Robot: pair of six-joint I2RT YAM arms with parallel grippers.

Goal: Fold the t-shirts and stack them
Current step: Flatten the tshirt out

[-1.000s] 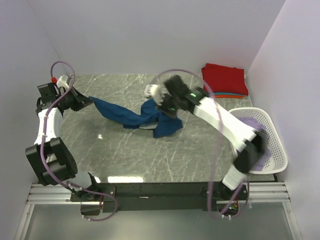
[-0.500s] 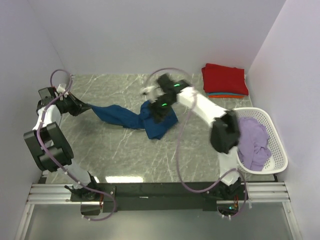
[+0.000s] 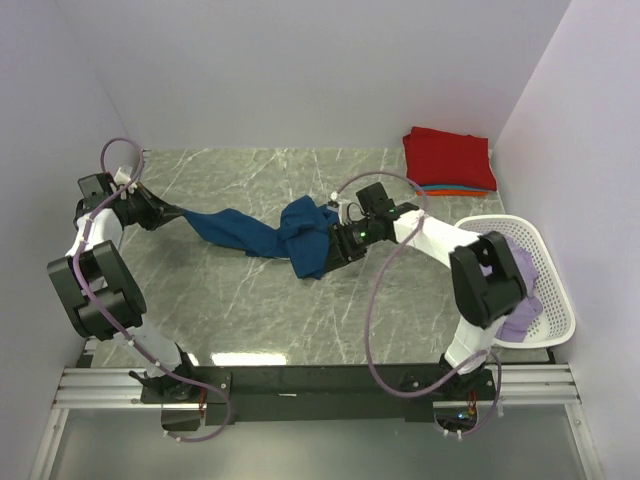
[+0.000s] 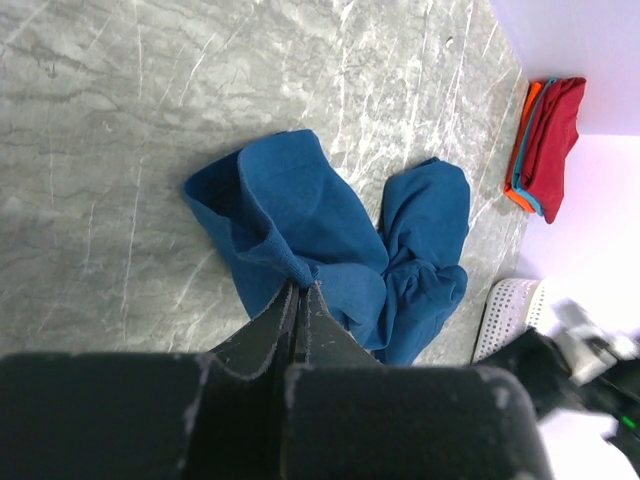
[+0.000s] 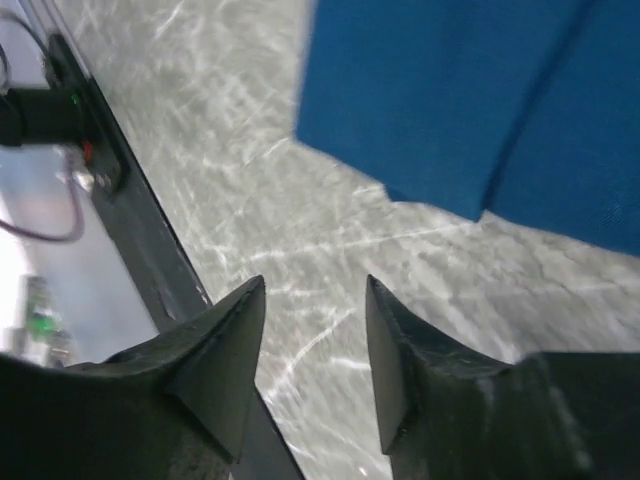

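We see the left gripper [image 3: 171, 213] still clamped on the left end of the shirt [image 3: 262, 233], which lies bunched mid-table [image 3: 250, 300]. Since 0.5 s ago the right gripper [image 3: 338, 246] has swung from the shirt's far side down to its right edge, jaws apart, nothing between them, just off the cloth.
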